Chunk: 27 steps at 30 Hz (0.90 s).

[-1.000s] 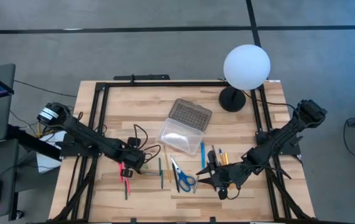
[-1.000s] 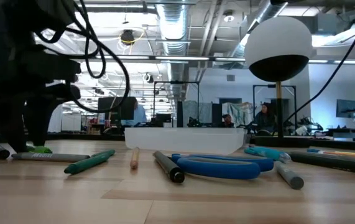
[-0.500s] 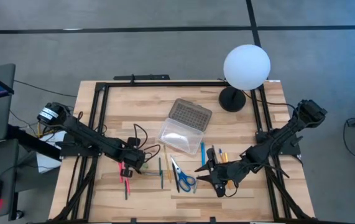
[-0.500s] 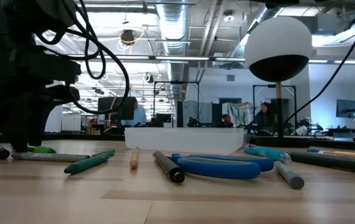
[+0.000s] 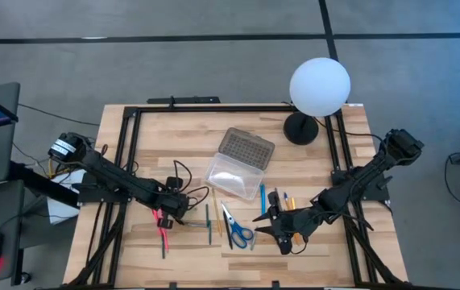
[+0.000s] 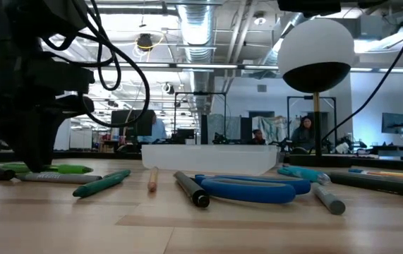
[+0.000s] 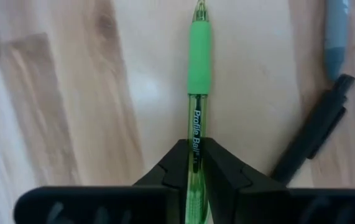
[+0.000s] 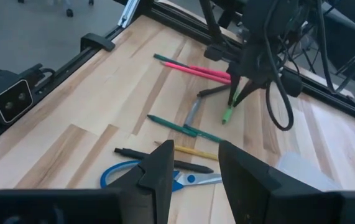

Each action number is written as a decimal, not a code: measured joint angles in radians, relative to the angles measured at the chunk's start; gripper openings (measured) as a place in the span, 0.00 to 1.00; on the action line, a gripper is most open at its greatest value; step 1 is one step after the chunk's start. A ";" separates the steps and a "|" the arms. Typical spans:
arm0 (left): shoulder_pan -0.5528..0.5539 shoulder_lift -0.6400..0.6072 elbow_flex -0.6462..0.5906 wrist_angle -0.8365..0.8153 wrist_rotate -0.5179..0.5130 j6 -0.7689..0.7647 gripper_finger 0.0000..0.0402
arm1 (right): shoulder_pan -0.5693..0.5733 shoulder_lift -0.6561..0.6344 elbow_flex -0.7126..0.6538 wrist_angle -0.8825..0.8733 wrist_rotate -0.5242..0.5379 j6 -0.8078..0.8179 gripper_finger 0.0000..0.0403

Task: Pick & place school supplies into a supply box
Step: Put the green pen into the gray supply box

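A green pen lies on the wooden table, and my left gripper is shut on it near the table's left side. In the low view the pen shows lengthwise beside the dark fingers. My right gripper hangs open above the table, right of the blue-handled scissors, touching nothing. The clear supply box stands mid-table with its grey dotted lid swung open. Pink pens lie just beyond the left gripper. My left gripper pinches the green pen's clear barrel, behind the green rubber grip, between its two fingers. The fingers come steeply from above and lie across the pen. The pen's front end reaches out past the fingertips, low over the table.
A white globe lamp stands at the far right corner. More pens and pencils and a black marker lie between the two grippers; others are near the box. Black frame rails run along the table's sides.
My left gripper has shut on the green pen while staying in place. In the low view the pen has swung about on the table and now shows its full length instead of a short green end.
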 joint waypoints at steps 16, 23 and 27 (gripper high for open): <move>0.000 0.000 0.114 0.016 -0.094 0.088 0.04 | 0.000 0.000 0.000 -0.003 0.000 0.000 0.30; 0.057 -0.001 0.160 0.219 -0.279 0.388 0.04 | 0.000 0.000 0.000 -0.004 0.043 0.000 0.30; 0.148 -0.001 0.160 0.361 -0.245 0.564 0.04 | 0.000 0.000 0.000 -0.004 0.045 0.002 0.30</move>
